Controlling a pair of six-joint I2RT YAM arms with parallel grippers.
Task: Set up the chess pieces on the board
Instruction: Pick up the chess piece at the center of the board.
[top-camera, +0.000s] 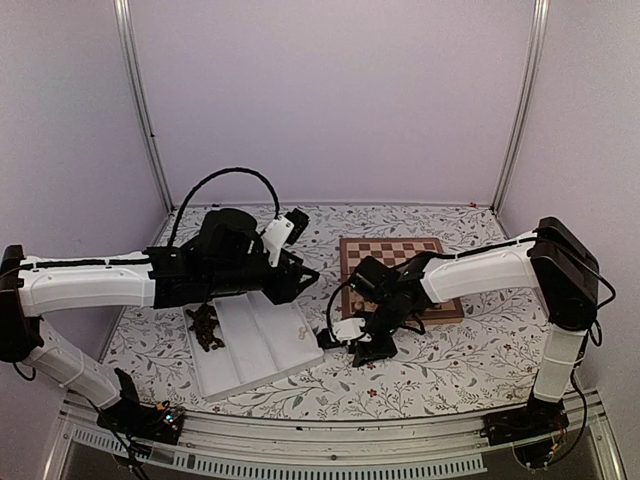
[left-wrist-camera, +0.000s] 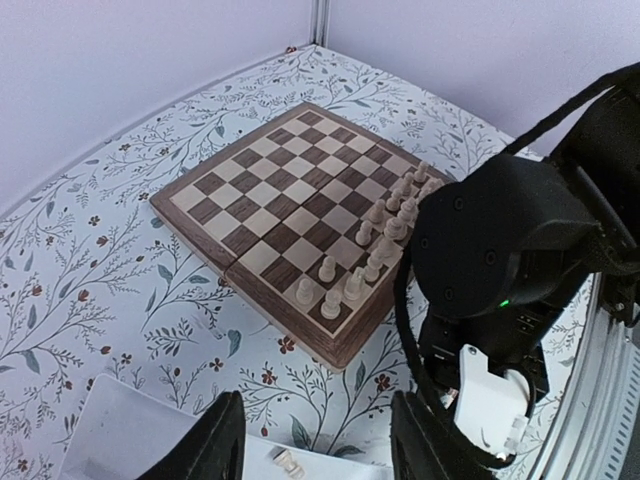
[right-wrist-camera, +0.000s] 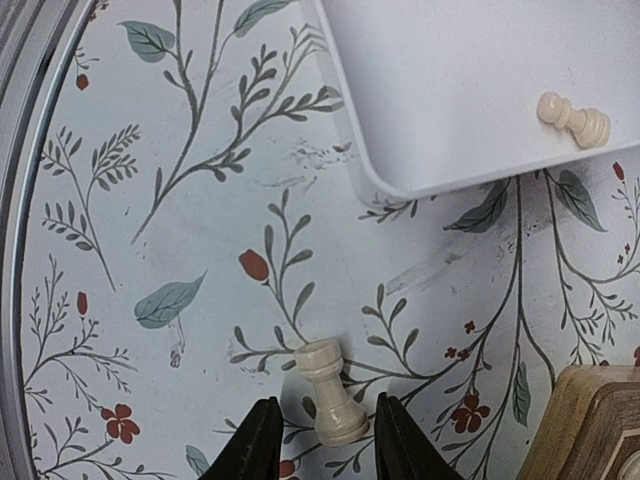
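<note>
**Rook on the cloth, about a quarter of the board filled**

Pale lilac walls (top-camera: 330, 90) close in a worktop (top-camera: 450, 350) covered with a cloth printed with leaves and small red flowers. The board (left-wrist-camera: 270, 190) lies flat toward the far right of the worktop. A double row of cream chessmen (left-wrist-camera: 385, 235) stands along the edge nearest the right arm, and the other squares are bare. A white tray (top-camera: 255, 345) sits to the left of the board and apart from it. A heap of dark chessmen (top-camera: 205, 328) fills its left compartment, and one cream pawn (right-wrist-camera: 573, 120) lies on its side near the tray's rounded right corner.

The left tool (left-wrist-camera: 315, 445) hangs above the tray's right end, its fingers well apart with nothing between them.

The right tool (right-wrist-camera: 322, 445) is low over the cloth, between the tray and the board's near corner. Its fingers are apart and flank the base of a cream rook (right-wrist-camera: 330, 395), with a gap showing on one side. The rook seems to lie on its side, crown pointing away from the tool.
</note>
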